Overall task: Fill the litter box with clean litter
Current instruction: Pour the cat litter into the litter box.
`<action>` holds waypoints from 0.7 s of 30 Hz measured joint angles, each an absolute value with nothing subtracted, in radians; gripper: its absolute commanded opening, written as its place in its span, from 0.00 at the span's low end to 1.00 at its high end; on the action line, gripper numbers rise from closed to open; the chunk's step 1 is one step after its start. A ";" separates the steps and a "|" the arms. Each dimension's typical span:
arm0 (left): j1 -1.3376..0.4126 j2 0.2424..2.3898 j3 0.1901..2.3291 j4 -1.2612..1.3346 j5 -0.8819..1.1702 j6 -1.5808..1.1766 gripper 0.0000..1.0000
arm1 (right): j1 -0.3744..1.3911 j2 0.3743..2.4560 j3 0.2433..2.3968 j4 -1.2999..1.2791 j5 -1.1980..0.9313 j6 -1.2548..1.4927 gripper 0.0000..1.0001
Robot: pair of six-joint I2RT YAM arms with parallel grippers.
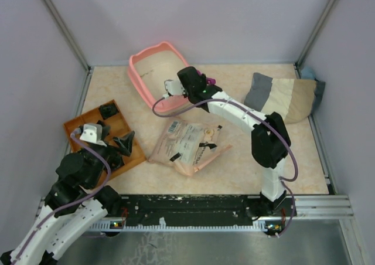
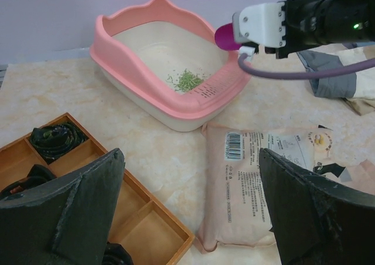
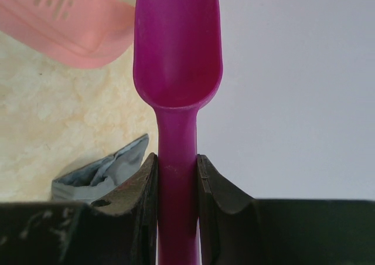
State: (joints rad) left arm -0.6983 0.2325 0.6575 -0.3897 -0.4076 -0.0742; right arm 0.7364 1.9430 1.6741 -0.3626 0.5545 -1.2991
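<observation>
Clean litter (image 2: 187,80): a small loose heap of green granules is lying on the floor of the litter box (image 2: 126,54), toward its low slotted end. Most of the floor is showing bare. In the top view the box is sitting at 11 o'clock on the table (image 1: 234,171), set at an angle.

Handling, as a judgement: the granules are looking light, dry and free-running. They are not offering anything to pinch, and they are likely to roll off any tipped edge. They are calling for a scoop carried level and emptied well inside the rim.

Scoop (image 3: 177,42): magenta, stiff, smooth plastic, its bowl showing empty. The right gripper (image 3: 177,171) is clamping the handle just below the bowl, one jaw flat on each side, and is hovering at the box's 4 o'clock corner. So narrow and slick a handle is probably going to twist under load.

Paper bag (image 1: 187,145): lying flat at table centre, 6 o'clock of the box. It is looking soft and crinkled and likely to slump when lifted, so an edge or corner is looking like the best hold.

Left gripper (image 2: 190,153): jaws spread wide, grasping nothing, hanging over the orange tray (image 1: 88,121) at 8 o'clock.
</observation>
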 measured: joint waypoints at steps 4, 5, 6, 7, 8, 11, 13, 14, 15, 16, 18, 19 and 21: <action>-0.698 0.260 0.657 -0.390 -0.407 -0.075 1.00 | 0.729 1.870 1.674 -0.388 0.501 -1.184 0.00; -0.698 0.268 0.657 -0.390 -0.406 -0.075 1.00 | 0.728 1.847 1.671 -0.399 0.488 -1.150 0.00; -0.698 0.278 0.657 -0.389 -0.403 -0.075 1.00 | 0.725 1.822 1.663 -0.408 0.472 -1.117 0.00; -0.698 0.288 0.657 -0.389 -0.398 -0.075 1.00 | 0.722 1.794 1.649 -0.417 0.456 -1.085 0.00; -0.698 0.302 0.657 -0.389 -0.390 -0.075 1.00 | 0.717 1.757 1.626 -0.423 0.436 -1.046 0.00; -0.698 0.363 0.656 -0.385 -0.345 -0.075 0.98 | 0.698 1.634 1.531 -0.450 0.368 -0.941 0.00; -0.698 0.409 0.656 -0.383 -0.305 -0.079 0.95 | 0.683 1.557 1.473 -0.467 0.327 -0.883 0.00; -0.698 0.429 0.656 -0.382 -0.284 -0.083 0.93 | 0.675 1.510 1.438 -0.475 0.307 -0.851 0.00; -0.698 0.450 0.656 -0.381 -0.263 -0.086 0.92 | 0.667 1.470 1.407 -0.482 0.290 -0.825 0.00; -0.698 0.469 0.656 -0.380 -0.238 -0.091 0.91 | 0.661 1.427 1.373 -0.488 0.274 -0.800 0.00; -0.698 0.512 0.657 -0.374 -0.188 -0.102 0.89 | 0.650 1.357 1.316 -0.508 0.252 -0.760 0.00; -0.698 0.532 0.657 -0.371 -0.162 -0.108 0.87 | 0.646 1.322 1.285 -0.517 0.240 -0.739 0.00; -0.698 0.570 0.659 -0.358 -0.105 -0.123 0.84 | 0.641 1.253 1.225 -0.549 0.219 -0.695 0.00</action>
